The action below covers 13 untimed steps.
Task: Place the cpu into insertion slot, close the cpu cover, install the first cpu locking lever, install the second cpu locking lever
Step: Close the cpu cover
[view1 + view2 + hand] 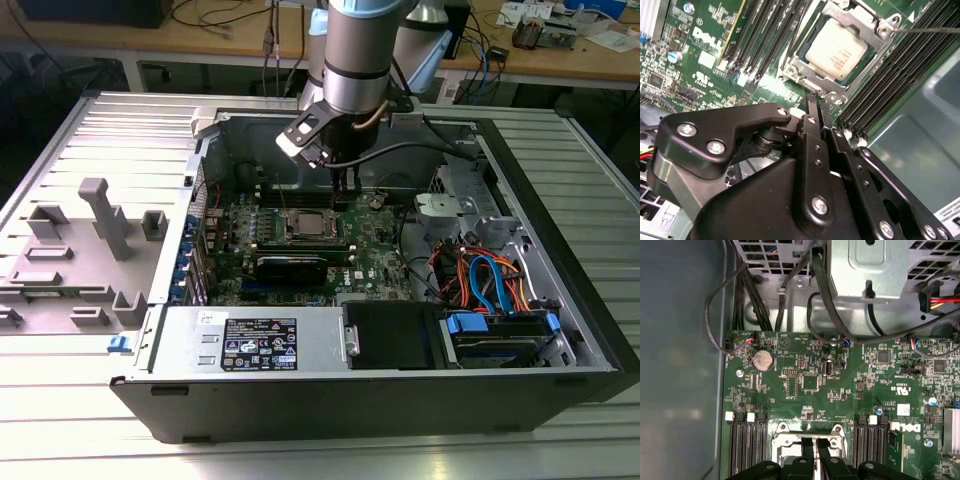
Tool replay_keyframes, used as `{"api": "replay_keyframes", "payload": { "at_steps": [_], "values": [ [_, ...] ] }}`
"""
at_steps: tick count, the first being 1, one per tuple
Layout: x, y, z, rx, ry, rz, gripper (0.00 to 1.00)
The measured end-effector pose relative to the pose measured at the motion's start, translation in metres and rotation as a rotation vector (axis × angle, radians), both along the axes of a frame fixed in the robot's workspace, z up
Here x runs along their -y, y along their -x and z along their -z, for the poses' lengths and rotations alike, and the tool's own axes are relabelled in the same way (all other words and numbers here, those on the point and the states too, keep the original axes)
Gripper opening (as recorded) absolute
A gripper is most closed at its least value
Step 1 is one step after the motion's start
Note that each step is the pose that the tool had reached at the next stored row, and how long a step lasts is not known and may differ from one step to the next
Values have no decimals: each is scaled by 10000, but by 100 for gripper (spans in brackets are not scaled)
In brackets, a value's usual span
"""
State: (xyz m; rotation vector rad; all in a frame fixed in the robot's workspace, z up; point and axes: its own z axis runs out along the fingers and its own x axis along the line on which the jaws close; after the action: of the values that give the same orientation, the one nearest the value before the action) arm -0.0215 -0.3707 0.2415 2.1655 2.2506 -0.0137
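Cpu (pixel 837 50), flat sq chip w/ pale silvery top, is sitting level in the insertion slot (pixel 293 228). Cpu cover (pixel 794 62), thin silvery frame, is lying flat over it, chip showing thru the window. Thin wire locking lever (pixel 927 29) is jutting past one cover corner. Ext view: slot is lying on green board (pixel 380 255), approx 12 o'clock from long black card (pixel 290 266)

The black tool (pixel 818 102) looks big and close to the camera. Its tip sits just beside the edge of the cpu cover (pixel 801 64). The cover lies like a silver frame around the pale cpu (pixel 839 50). Long black memory slots (pixel 890 75) run along both sides of it, on the green board (pixel 705 80).
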Motion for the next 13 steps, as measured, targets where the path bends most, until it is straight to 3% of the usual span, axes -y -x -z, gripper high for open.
{"api": "replay_keyframes", "payload": {
  "at_steps": [6, 13],
  "values": [
    [0, 94, 65, 1, -1, 1, 17],
    [0, 99, 78, -16, 0, 1, 17]
  ]
}}
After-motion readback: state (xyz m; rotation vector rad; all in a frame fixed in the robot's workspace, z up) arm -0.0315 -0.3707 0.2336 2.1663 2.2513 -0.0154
